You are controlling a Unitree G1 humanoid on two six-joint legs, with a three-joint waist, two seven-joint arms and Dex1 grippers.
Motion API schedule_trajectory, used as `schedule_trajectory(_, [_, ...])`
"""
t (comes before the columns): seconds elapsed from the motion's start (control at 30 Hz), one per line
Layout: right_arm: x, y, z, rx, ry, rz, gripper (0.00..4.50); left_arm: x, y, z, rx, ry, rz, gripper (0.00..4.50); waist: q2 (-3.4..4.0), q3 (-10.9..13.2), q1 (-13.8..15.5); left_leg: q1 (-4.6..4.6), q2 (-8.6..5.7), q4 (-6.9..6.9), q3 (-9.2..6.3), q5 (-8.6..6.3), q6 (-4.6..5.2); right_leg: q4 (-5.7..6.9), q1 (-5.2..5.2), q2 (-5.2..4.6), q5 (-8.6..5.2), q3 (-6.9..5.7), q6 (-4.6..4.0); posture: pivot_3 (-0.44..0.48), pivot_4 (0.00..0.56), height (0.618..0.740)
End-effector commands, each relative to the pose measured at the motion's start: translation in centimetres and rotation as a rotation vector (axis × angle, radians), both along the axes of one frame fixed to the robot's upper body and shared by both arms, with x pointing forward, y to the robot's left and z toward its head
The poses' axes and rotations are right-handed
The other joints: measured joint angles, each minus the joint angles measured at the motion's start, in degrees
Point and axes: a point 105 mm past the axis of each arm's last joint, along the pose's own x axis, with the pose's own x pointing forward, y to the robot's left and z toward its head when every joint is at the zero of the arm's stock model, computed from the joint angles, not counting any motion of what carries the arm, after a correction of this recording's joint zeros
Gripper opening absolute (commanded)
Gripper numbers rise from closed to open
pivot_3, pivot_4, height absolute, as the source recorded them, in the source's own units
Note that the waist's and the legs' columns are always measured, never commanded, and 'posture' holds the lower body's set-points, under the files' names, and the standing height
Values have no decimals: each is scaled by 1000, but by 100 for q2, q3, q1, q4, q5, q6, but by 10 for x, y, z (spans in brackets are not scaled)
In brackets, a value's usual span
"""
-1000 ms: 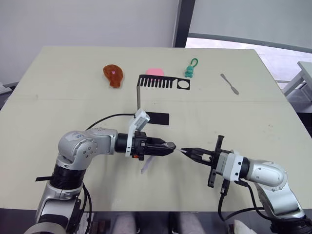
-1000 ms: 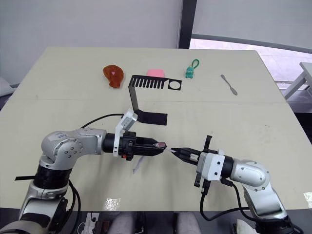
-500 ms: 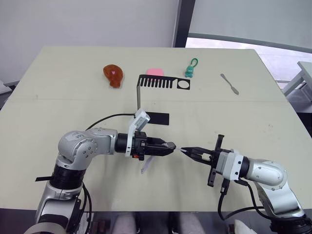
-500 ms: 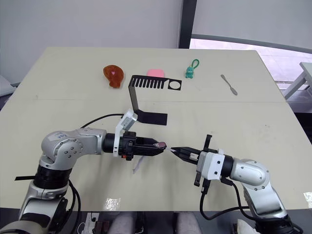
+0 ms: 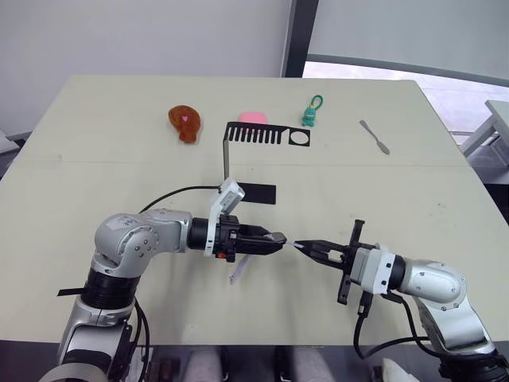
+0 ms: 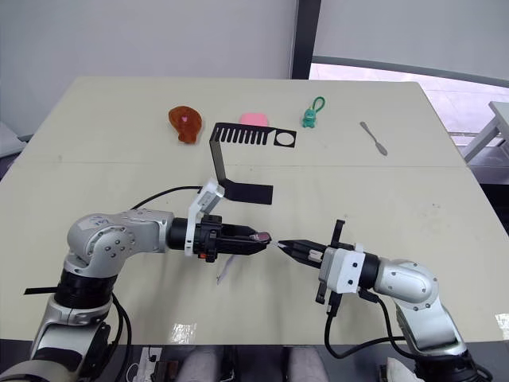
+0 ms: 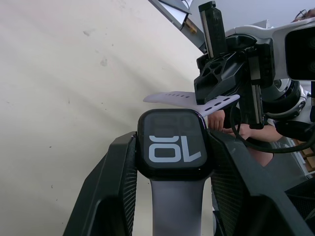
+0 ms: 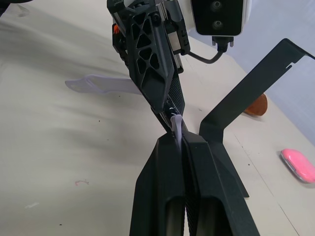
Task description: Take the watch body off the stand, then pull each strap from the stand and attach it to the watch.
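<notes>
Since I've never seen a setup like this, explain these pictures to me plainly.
It is a two-armed robot at a table. Two pictures come from cameras on its head, two from its wrists. The left gripper clamps the watch body, with one strap hanging from it. The right gripper pinches the second strap, its end close to the watch. Farther back stands the black stand, with a brown toy, a pink object, a green keychain figure and a metal tool.
</notes>
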Motion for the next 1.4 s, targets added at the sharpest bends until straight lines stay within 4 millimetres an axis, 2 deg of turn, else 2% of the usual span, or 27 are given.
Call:
schedule_trajectory(0.03, [0,4,10,35,-56,5,0,-7,-8,11,-15,-42,-49,1607,0,0,1,0,0,0,0,0,0,0,0,0,0,0,0,0,150,740])
schedule_trajectory(1.4, [6,5,10,29,-101,-17,0,-10,-12,11,-18,-7,-45,1607,0,0,0,0,0,0,0,0,0,0,0,0,0,0,0,0,150,740])
